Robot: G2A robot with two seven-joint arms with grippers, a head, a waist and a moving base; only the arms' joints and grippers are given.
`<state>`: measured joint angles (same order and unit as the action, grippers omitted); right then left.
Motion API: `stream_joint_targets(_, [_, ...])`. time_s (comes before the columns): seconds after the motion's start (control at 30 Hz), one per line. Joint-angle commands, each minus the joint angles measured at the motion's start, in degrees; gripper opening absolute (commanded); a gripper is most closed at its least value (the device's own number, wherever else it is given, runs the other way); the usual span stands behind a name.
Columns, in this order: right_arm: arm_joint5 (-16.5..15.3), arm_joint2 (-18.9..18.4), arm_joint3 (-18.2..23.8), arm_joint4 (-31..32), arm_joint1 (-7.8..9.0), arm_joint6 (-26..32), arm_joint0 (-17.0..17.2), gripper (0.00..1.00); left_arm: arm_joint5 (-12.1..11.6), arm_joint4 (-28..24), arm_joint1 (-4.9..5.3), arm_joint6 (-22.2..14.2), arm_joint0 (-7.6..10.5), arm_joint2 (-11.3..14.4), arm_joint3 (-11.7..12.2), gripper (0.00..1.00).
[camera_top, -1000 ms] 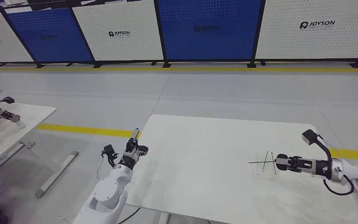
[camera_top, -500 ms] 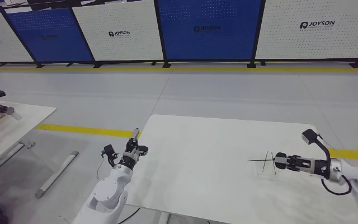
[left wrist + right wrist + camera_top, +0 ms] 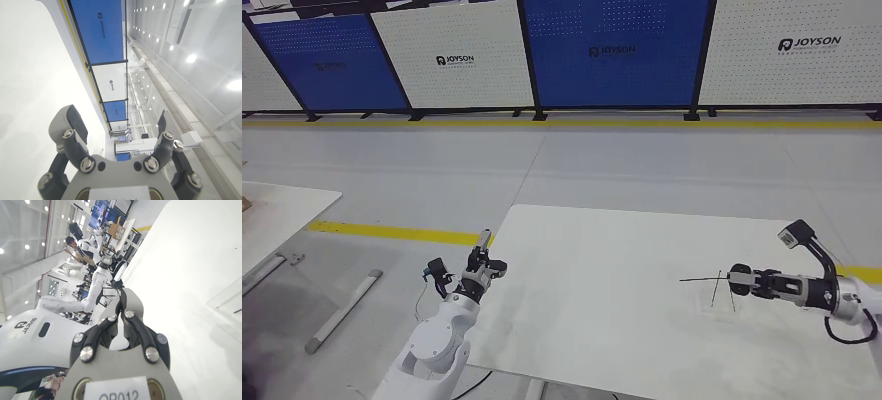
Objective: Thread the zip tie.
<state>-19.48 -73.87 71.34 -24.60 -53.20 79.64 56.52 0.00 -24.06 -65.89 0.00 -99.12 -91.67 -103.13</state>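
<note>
White table (image 3: 592, 290), zip tie (image 3: 702, 278) near right edge

White table (image 3: 602, 290) with rounded corners on a grey floor; a yellow floor line (image 3: 392, 232) runs up to its left edge. A second white table (image 3: 282, 215) sits well apart at the left, with a grey bar (image 3: 342, 310) lying on the floor between the two. Along the back stands a row of perforated panels in black frames, blue panel (image 3: 614, 50) beside white panel (image 3: 452, 55).

Right end effector (image 3: 729, 279) with zip tie (image 3: 702, 278) at its tip over the table (image 3: 592, 300) — left end effector (image 3: 484, 240) at the edge.
</note>
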Motion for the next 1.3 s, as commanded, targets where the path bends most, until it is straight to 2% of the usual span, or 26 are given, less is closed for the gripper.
stream_joint_targets(0.0, [0.0,0.0,0.0,0.1,0.00,0.0,0.0,0.00,0.0,0.0,0.00,0.0,0.00,0.0,0.0,1.00])
stream_joint_targets(0.33, [0.0,0.0,0.0,0.1,0.00,0.0,0.0,0.00,0.0,0.0,0.00,0.0,0.00,0.0,0.0,1.00])
stream_joint_targets(0.43, [0.0,0.2,3.1,2.8,-0.03,-2.7,0.7,0.00,0.0,0.0,0.00,0.0,0.00,0.0,0.0,1.00])
stream_joint_targets(0.7, [0.0,-0.6,11.3,8.2,-0.82,-1.6,2.0,0.00,0.0,0.0,0.00,0.0,0.00,0.0,0.0,1.00])
stream_joint_targets(0.83, [0.0,-0.6,15.8,14.3,-1.38,-1.3,2.2,0.00,0.0,0.0,0.00,0.0,0.00,0.0,0.0,1.00])
stream_joint_targets(0.9, [0.0,-0.8,17.2,17.5,-1.63,-3.4,3.1,0.00,0.0,0.0,0.00,0.0,0.00,0.0,0.0,1.00])
stream_joint_targets(0.97, [0.0,-1.2,16.9,16.7,-1.95,-6.0,4.1,0.00,0.0,0.0,0.00,0.0,0.00,0.0,0.0,1.00])
stream_joint_targets(1.27, [0.0,-1.2,16.9,16.7,-1.95,-6.0,4.1,0.00,0.0,0.0,0.00,0.0,0.00,0.0,0.0,1.00])
